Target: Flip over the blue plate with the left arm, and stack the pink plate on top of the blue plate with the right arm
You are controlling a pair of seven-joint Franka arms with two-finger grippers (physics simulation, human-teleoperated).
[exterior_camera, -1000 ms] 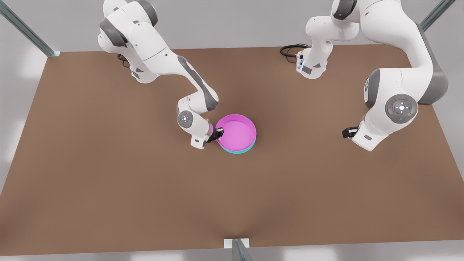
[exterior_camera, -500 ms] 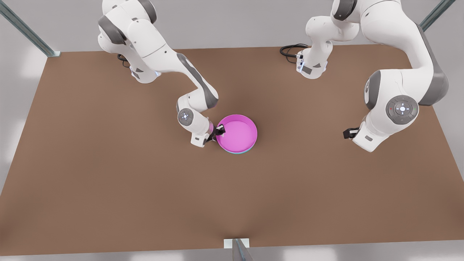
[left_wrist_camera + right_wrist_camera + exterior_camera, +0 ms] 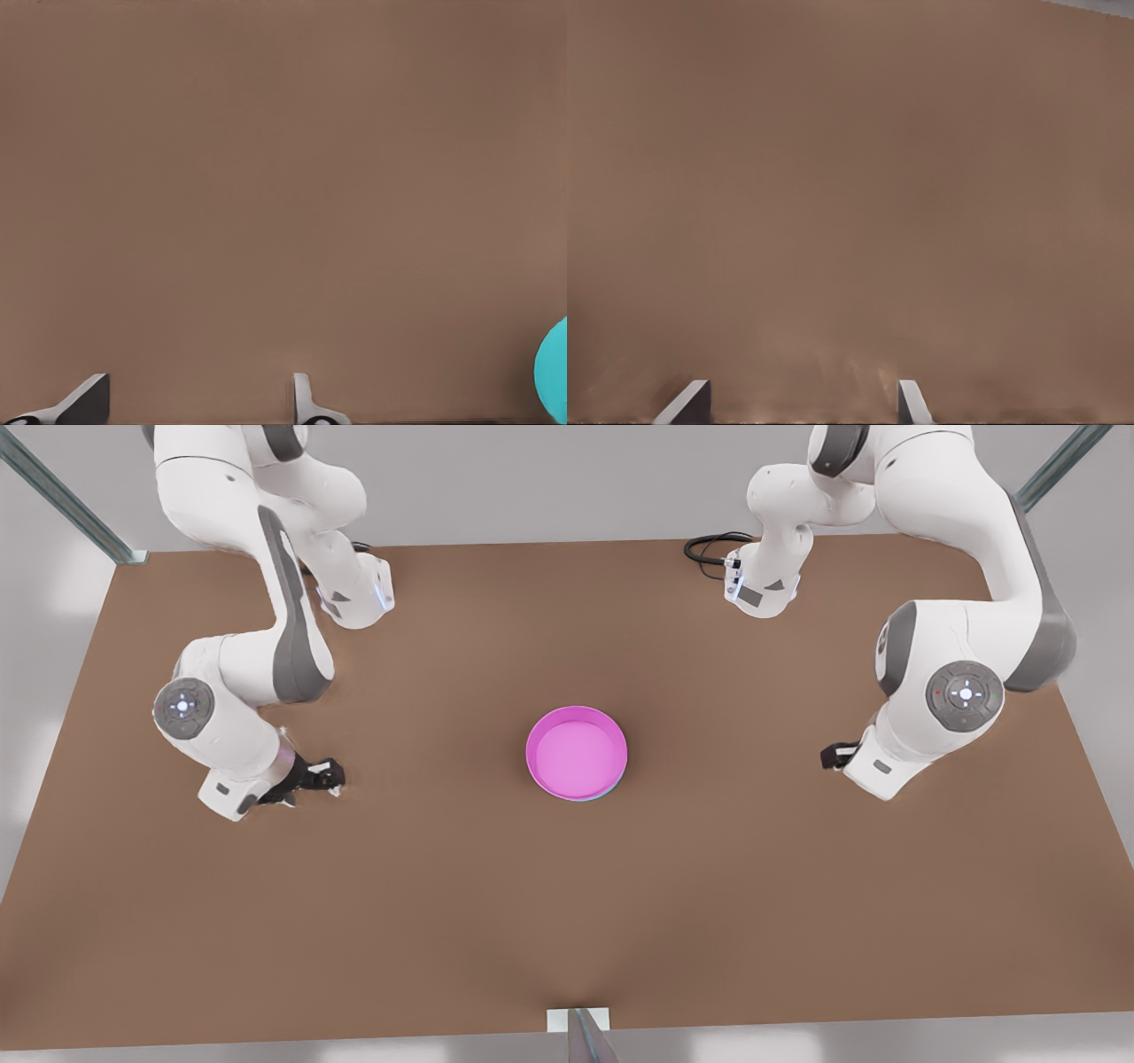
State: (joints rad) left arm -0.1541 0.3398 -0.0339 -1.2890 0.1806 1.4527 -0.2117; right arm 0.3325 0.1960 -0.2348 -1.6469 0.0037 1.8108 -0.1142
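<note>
The pink plate (image 3: 576, 755) sits rim up at the table's middle, stacked on the blue plate (image 3: 612, 787), of which just a thin cyan edge peeks out underneath. A piece of the blue plate (image 3: 555, 372) also appears in the left wrist view. My right gripper (image 3: 331, 776) hovers low over the table well to the front view's left of the plates, open and holding nothing; its fingertips (image 3: 689, 403) stand wide apart. My left gripper (image 3: 827, 756) waits off to the front view's right, open as well (image 3: 197, 409), with nothing in it.
The brown table (image 3: 567, 921) stretches wide around the stack. A black cable (image 3: 709, 547) loops at the back near one arm base. Metal frame posts (image 3: 62, 496) stand at the rear corners, and one post (image 3: 580, 1032) stands at the front edge.
My right gripper let go of the pink plate's rim and swung far to the front view's left. The pink plate settled flatter on the blue one. The left arm shifted slightly.
</note>
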